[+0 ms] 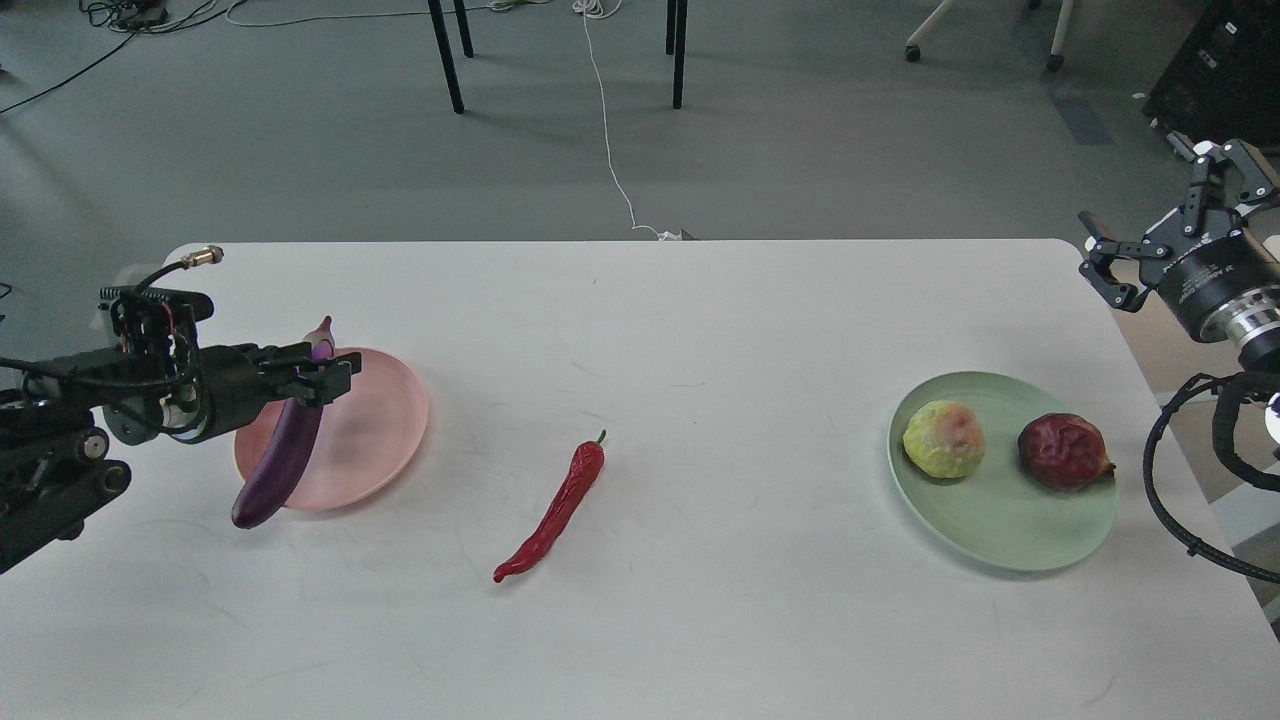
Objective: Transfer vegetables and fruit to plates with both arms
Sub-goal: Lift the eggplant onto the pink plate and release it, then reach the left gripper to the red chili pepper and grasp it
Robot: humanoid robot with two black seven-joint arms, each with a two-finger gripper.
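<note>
Beneath the left gripper (325,380) lies the pink plate (385,440); the jaws are open at the eggplant (285,455) near its calyx end, the body lying across the plate's near rim. It is already let go on the plate; next, move off to the chili. The chili (555,510) lies on the table well to that gripper's right. The right gripper (1160,215) hangs released, beyond the green plate (1000,520) holding both fruit.
</note>
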